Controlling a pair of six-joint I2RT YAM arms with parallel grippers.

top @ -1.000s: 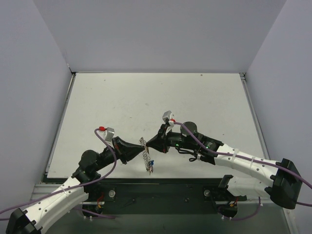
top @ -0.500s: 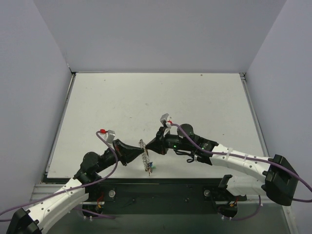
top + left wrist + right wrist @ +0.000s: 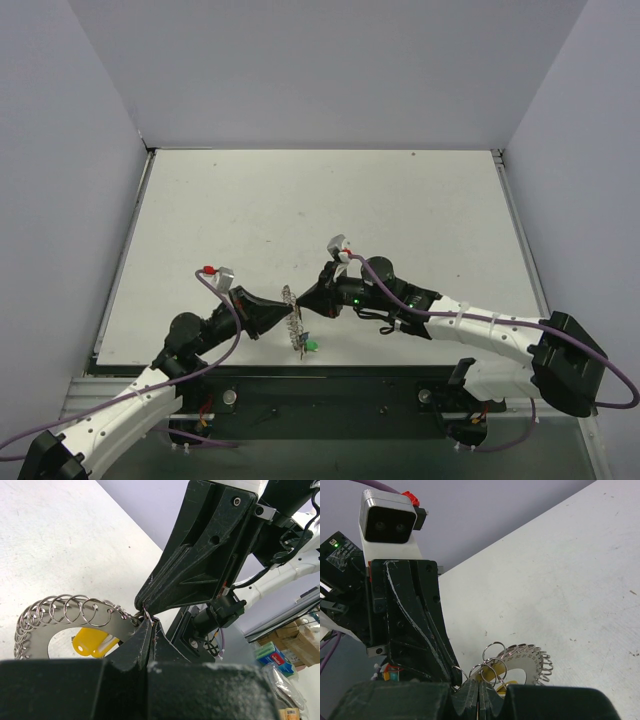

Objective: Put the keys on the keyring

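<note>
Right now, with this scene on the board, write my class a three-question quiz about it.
1. True or false: the ring lies flat on the table.
2. In the left wrist view, the key beside the ring has a head that is: A yellow, B purple, C white?
3. Fill in: the left tool and right tool are both ____ on the ring.
Key: 1 false; 2 A; 3 shut.

Shiny silvery metal keyring (image 3: 60,630), coiled rim; glossy yellow plastic key head (image 3: 92,642); matt white table (image 3: 60,540).
</note>
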